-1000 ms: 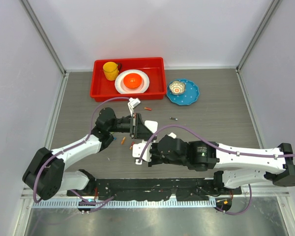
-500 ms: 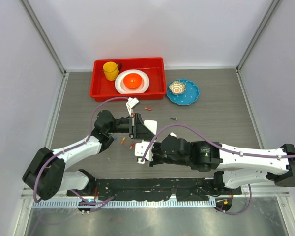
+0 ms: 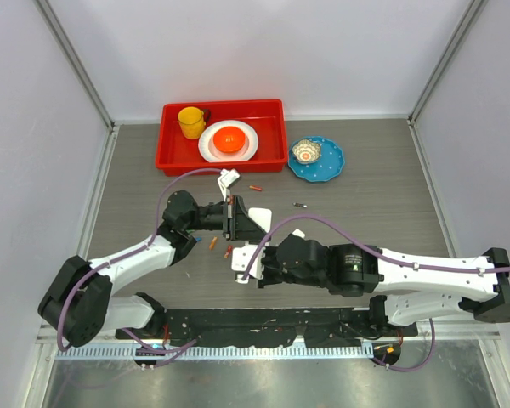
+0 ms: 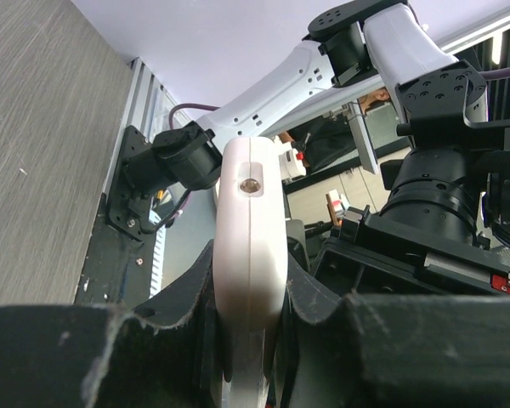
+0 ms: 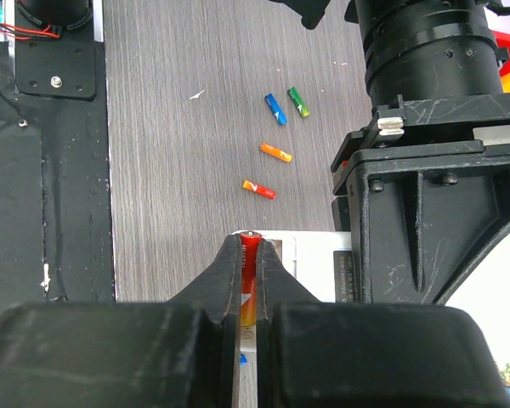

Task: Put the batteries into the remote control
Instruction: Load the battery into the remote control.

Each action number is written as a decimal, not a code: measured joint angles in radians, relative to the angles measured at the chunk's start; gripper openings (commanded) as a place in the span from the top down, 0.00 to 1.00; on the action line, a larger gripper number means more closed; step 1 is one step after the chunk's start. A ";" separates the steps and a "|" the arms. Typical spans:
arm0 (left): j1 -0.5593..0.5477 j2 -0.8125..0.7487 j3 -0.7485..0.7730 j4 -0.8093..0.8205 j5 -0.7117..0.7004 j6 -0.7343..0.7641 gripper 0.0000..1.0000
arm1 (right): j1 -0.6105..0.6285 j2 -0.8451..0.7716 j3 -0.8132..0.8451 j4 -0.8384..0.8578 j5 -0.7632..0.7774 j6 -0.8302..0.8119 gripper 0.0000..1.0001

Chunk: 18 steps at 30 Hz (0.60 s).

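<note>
Grey wood-grain tabletop (image 3: pixel 365 204), pale walls (image 3: pixel 263 51) around, left gripper (image 4: pixel 251 293) clamped on the white remote control (image 4: pixel 251 212), right gripper (image 5: pixel 249 255) pinching an orange battery (image 5: pixel 249 285), loose batteries (image 5: pixel 274 152) at its twelve o'clock.

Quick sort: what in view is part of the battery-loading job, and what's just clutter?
Job:
- remote control, held in left end effector
- battery, held in right end effector
- loose batteries

Clutter:
- red tray
- yellow mug
- white plate with orange bowl
- blue plate with small patterned bowl
</note>
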<state>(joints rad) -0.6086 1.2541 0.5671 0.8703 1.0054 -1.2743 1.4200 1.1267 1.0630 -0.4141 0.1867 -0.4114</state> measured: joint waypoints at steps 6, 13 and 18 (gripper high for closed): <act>0.000 -0.006 0.000 -0.024 -0.001 0.005 1.00 | 0.001 0.008 0.006 -0.007 0.002 0.002 0.99; -0.001 -0.040 0.021 -0.166 -0.010 0.075 1.00 | 0.006 0.018 0.016 -0.036 0.006 -0.001 0.99; -0.003 -0.048 0.050 -0.255 -0.011 0.122 1.00 | 0.007 0.025 0.023 -0.046 0.011 -0.002 0.99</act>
<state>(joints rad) -0.6113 1.2064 0.6170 0.6151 0.9947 -1.1522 1.4273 1.1519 1.0863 -0.4599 0.1974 -0.4129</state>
